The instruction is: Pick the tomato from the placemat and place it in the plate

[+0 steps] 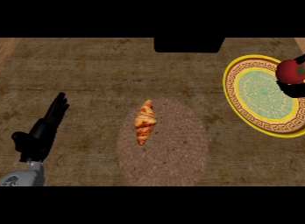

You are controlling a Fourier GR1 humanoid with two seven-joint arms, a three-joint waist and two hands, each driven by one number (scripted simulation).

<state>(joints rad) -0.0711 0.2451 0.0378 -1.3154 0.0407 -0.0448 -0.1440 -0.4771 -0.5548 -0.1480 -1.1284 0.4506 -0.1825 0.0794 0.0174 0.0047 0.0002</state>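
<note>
Head view shows the right hand [302, 83] curled round the tomato [290, 72] over the plate's [271, 127] right rim near the counter's right edge; smooth, round and likely soft, it suits cupping at its widest girth, not squeezing.

A single head view looks steeply down on the wooden counter [84, 78]. The placemat [164, 148] sits at lower centre, the plate [266, 98] at the right edge. No second view.
</note>
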